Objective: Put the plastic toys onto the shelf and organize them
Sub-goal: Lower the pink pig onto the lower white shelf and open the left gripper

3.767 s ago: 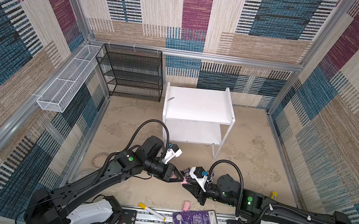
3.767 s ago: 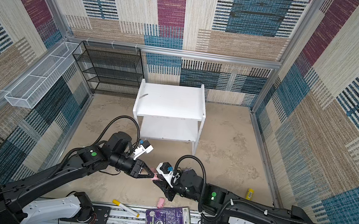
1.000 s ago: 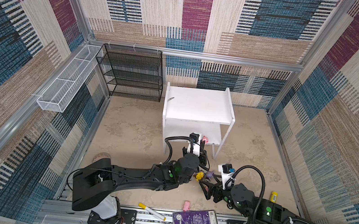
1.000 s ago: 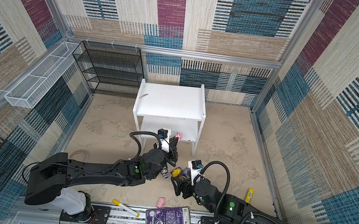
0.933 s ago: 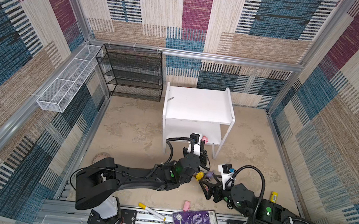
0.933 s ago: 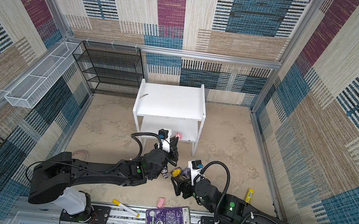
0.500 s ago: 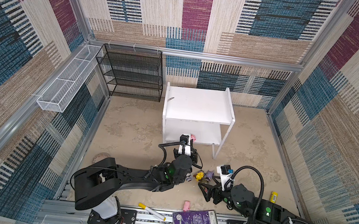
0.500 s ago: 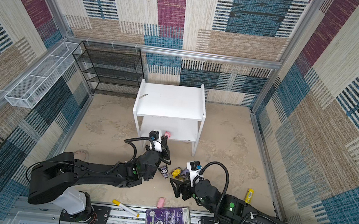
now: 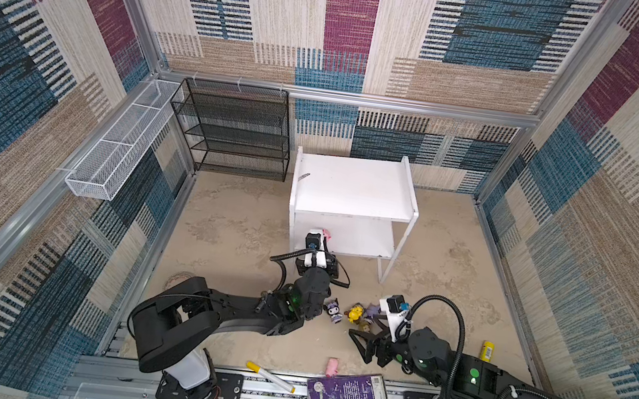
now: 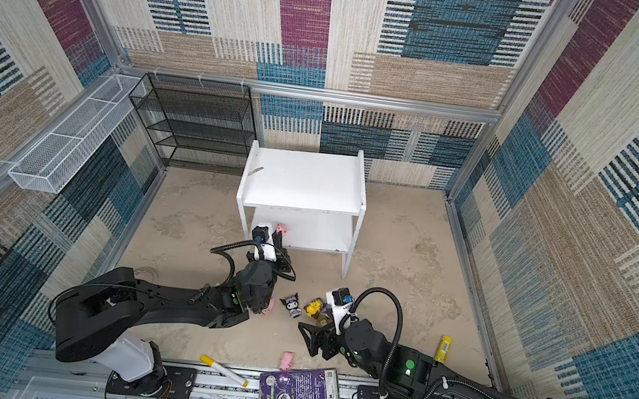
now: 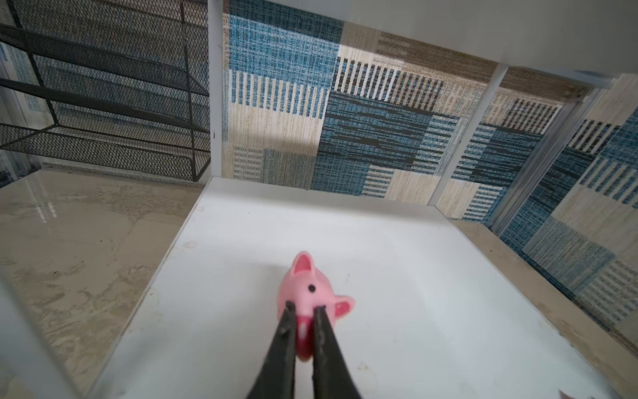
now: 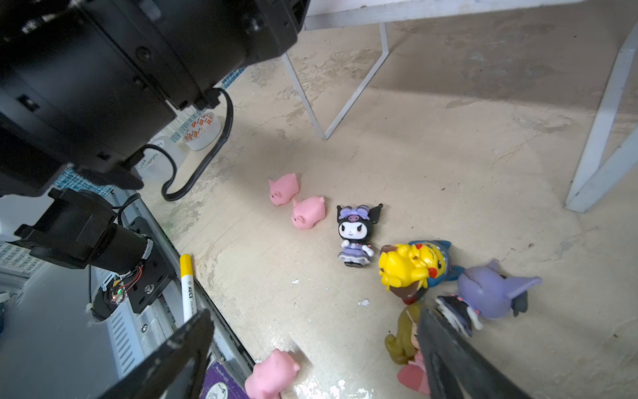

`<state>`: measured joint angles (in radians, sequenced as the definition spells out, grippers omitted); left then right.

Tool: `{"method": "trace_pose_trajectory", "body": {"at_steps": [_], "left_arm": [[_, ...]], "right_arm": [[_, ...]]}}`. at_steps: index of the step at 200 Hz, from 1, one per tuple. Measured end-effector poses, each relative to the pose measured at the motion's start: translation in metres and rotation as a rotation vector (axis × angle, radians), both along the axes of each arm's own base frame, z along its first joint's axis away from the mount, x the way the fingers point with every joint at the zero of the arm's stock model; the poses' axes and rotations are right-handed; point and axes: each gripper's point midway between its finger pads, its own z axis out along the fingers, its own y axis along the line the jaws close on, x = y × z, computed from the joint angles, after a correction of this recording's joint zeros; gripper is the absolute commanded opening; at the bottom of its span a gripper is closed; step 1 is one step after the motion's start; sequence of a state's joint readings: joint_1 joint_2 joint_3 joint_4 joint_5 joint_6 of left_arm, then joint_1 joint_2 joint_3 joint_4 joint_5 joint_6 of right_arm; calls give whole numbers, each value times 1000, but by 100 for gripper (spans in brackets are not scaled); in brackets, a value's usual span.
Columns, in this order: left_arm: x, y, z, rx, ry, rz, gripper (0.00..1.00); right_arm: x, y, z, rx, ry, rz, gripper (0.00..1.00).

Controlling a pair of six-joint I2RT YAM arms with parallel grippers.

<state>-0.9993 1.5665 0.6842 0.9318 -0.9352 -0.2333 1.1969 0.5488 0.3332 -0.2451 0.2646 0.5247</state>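
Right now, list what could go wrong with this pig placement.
1. The left pincer grips the pink pig by one end only; released, it may tip or roll on the lower shelf board.
2. The open right pincer has one finger beside the blonde girl figurine and lilac eared figurine; closing could knock either over.

you see one pink pig (image 11: 310, 293) held over the lower board of the white shelf (image 11: 379, 248); three pigs (image 12: 307, 212) and four figurines (image 12: 355, 235) sit on the floor.
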Motion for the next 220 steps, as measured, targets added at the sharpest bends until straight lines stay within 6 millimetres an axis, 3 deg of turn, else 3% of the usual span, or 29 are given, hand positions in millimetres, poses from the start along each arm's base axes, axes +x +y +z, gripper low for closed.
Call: {"method": "trace_pose_trajectory", "body": {"at_steps": [66,152,220], "left_arm": [[21,25,-2,4,-2,70,11],[28,19,-19,16,31,35,21],[27,17,-16,-5,29,21,50]], "right_arm": [[-3,3,-4,-4,5,21,93],[-3,3,-5,-5,6,22,94],[-4,3,-6,-5,10,29,94]]}}
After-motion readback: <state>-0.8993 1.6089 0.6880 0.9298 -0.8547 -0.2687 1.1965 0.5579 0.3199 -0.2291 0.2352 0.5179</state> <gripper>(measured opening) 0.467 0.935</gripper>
